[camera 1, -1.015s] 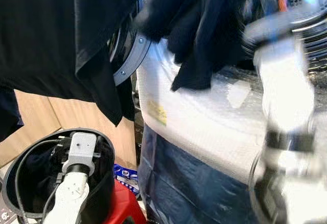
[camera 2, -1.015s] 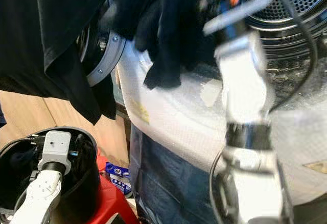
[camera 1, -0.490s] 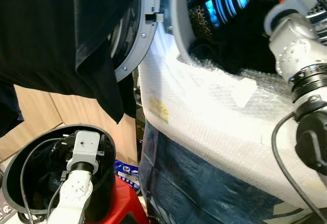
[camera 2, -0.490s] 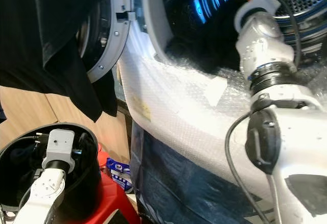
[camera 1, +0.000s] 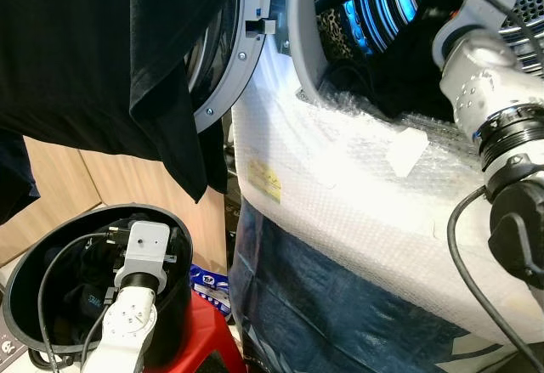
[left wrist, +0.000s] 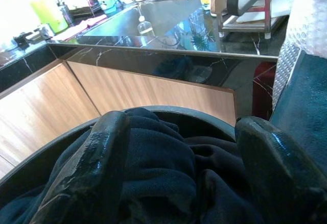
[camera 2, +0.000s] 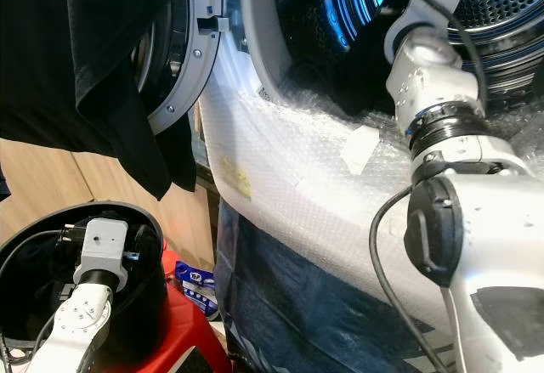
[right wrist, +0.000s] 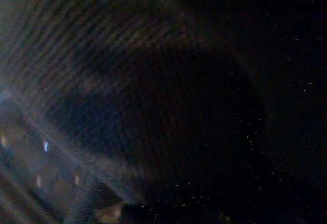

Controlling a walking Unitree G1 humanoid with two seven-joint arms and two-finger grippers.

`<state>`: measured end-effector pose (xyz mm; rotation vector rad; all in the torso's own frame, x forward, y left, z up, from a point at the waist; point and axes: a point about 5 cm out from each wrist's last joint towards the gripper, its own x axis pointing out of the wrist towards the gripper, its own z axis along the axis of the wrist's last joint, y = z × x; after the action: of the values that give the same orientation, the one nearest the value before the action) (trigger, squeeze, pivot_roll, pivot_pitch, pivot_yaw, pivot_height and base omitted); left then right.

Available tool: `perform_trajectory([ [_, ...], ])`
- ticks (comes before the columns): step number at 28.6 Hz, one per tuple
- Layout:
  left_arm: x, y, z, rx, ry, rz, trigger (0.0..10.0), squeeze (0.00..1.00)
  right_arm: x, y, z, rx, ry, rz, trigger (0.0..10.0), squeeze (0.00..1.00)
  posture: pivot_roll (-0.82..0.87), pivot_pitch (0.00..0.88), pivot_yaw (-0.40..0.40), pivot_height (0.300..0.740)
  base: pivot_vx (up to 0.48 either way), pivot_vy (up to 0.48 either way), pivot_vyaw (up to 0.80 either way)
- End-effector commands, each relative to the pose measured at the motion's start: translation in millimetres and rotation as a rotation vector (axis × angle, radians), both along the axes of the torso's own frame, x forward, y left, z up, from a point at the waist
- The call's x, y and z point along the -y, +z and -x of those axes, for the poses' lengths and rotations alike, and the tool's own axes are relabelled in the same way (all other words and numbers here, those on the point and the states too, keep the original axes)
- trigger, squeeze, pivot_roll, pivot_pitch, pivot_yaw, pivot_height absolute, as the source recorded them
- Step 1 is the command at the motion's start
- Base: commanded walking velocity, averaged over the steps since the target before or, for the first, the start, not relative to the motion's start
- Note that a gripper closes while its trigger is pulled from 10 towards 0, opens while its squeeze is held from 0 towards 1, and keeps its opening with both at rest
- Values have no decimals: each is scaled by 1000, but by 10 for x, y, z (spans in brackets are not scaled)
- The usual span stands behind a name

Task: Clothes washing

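Observation:
The washing machine's drum (camera 1: 382, 8) glows blue, with its door (camera 1: 225, 67) swung open to the left. Dark clothes (camera 1: 408, 76) lie in the drum's mouth. My right arm (camera 2: 425, 76) reaches into the drum, and its gripper is hidden among the clothes; the right wrist view is almost black. My left arm (camera 1: 140, 254) reaches down into a black bucket (camera 1: 25, 271). There my left gripper (left wrist: 179, 168) is open, its fingers (left wrist: 97, 168) spread over dark clothes (left wrist: 153, 132) in the bucket.
A large black garment (camera 1: 85, 50) hangs at the upper left, in front of the door. White bubble wrap (camera 1: 340, 186) and a blue sheet (camera 1: 323, 305) cover the machine's front. The bucket stands on a red stool (camera 1: 204, 339). Wooden cabinets (left wrist: 51, 96) are behind it.
My right arm carried a dark garment from in front of the machine into the drum, where the clothes now lie. My left arm has stayed in the bucket.

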<state>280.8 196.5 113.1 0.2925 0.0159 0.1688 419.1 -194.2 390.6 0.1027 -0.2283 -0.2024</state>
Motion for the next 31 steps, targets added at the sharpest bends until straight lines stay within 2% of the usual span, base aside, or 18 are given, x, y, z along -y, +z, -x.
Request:
perform_trajectory([
  [1, 4, 22, 16, 1, -5, -24, 10000, 0, 163, 384, 134, 132, -105, 22, 10000, 1000, 40, 0, -47, 740, 0, 0, 0],
  [5, 26, 14, 34, -2, -6, -16, 10000, 0, 252, 449, 179, 164, -177, 19, 10000, 1000, 40, 0, -46, 740, 0, 0, 0],
  [6, 27, 10, 42, -5, -8, -15, 10000, 0, 211, 379, 147, 129, -172, 59, 10000, 1000, 42, 0, -41, 740, 0, 0, 0],
  [7, 27, 10, 42, -5, -8, -15, 10000, 0, 211, 379, 147, 129, -172, 59, 10000, 1000, 42, 0, -41, 740, 0, 0, 0],
  [9, 42, 12, 32, -10, -30, -19, 10000, 0, 74, 177, 56, 45, -79, 57, 10000, 1000, 38, 0, -34, 740, 0, 0, 0],
  [11, 74, 33, 12, -5, -46, -16, 10000, 0, -98, 8, -13, -23, 102, -126, 10000, 1000, 36, 0, -28, 740, 0, 0, 0],
  [12, 114, 61, -5, 4, -61, -10, 10000, 0, -124, -16, -21, -27, 116, -153, 10000, 1000, 36, 0, -28, 740, 0, 0, 0],
  [14, 160, 77, -14, 6, -74, -7, 10000, 0, -61, 91, 11, 6, 46, -79, 10000, 1000, 33, 0, -23, 740, 0, 0, 0],
  [16, 179, 76, -14, 5, -78, -3, 10000, 0, 10, 224, 56, 66, -6, -76, 10000, 1000, 31, 0, -23, 740, 0, 0, 0],
  [17, 194, 74, -15, 5, -81, 0, 10000, 0, 103, 390, 125, 152, -79, -61, 10000, 1000, 31, 0, -25, 740, 0, 0, 0],
  [19, 210, 73, -9, 5, -86, 2, 10000, 0, 197, 589, 221, 251, -133, -75, 10000, 1000, 28, 0, -24, 740, 0, 0, 0],
  [21, 211, 74, -9, 6, -87, 3, 10000, 0, 202, 599, 226, 253, -133, -81, 10000, 1000, 28, 0, -24, 740, 0, 0, 0],
  [23, 208, 76, -15, 4, -86, 3, 10000, 0, 193, 569, 212, 226, -151, -29, 10000, 1000, 28, 0, -24, 740, 0, 0, 0],
  [24, 207, 76, -18, 1, -85, 1, 10000, 0, 177, 508, 185, 183, -160, 22, 10000, 1000, 28, 0, -24, 740, 0, 0, 0],
  [26, 206, 78, -20, -2, -89, 1, 10000, 0, 168, 267, 104, 71, -178, 43, 10000, 1000, 18, 0, -19, 740, 0, 0, 0],
  [27, 206, 78, -20, -2, -89, 1, 10000, 0, 168, 267, 104, 71, -178, 43, 10000, 1000, 18, 0, -19, 740, 0, 0, 0],
  [29, 210, 72, -14, -6, -95, -1, 10000, 0, 133, 306, 107, 125, -117, -56, 10000, 1000, 13, 0, -14, 740, 0, 0, 0],
  [31, 210, 75, -10, -6, -96, -1, 10000, 0, 85, 345, 109, 148, -80, -45, 10000, 1000, 12, 0, -11, 740, 0, 0, 0],
])
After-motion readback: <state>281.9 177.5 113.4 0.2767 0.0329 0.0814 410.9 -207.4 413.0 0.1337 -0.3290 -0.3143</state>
